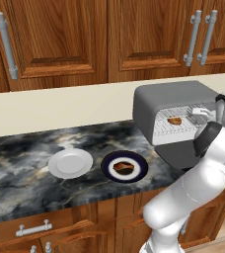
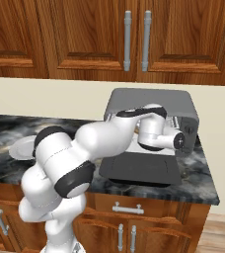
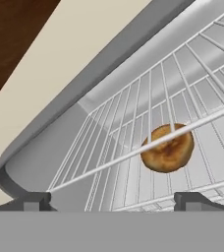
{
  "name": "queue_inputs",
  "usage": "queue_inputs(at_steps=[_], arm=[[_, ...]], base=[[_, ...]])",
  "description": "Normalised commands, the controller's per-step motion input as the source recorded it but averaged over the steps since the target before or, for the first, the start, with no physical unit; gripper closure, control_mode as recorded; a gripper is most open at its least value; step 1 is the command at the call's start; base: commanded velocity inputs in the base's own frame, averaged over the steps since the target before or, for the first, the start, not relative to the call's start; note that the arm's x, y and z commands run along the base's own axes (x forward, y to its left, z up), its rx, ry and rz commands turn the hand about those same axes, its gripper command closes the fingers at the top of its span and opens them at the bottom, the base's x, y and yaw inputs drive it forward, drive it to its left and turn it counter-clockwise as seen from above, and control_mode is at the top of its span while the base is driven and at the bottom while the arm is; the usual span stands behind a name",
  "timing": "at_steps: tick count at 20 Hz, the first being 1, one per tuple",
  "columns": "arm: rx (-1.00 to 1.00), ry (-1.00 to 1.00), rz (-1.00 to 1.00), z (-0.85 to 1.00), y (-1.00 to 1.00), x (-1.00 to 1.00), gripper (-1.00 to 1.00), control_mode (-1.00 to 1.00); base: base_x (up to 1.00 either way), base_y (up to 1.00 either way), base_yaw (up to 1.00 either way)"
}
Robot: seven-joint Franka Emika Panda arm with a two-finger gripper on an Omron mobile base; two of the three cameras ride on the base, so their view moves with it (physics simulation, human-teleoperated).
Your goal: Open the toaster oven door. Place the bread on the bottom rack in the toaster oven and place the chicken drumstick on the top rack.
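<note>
So the toaster oven door is folded down flat and the bread sits on the bottom rack inside the toaster oven. The gripper is right at the mouth with its fingers spread wide, holding nothing. The chicken drumstick is on its dark plate on the bench, so that's the leftover job. Risks I see: pulling out could snag a finger on the top rack wire, or the elbow could sweep the white plate. Drumstick's lumpy, so a sloppy pinch might let it roll.
</note>
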Motion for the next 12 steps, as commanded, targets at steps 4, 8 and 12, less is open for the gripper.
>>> queue_inputs(at_steps=[4, 8, 12], arm=[[0.00, 0.00, -0.02, -0.01, 0.00, 0.15, -1.00, -1.00], [0.00, 0.00, -0.03, -0.03, 0.00, 0.16, -1.00, -1.00], [0.00, 0.00, -0.03, -0.11, -0.03, 0.15, -1.00, -1.00]], base=[[0.00, 0.00, 0.00], [0.00, 0.00, 0.00], [0.00, 0.00, 0.00]])
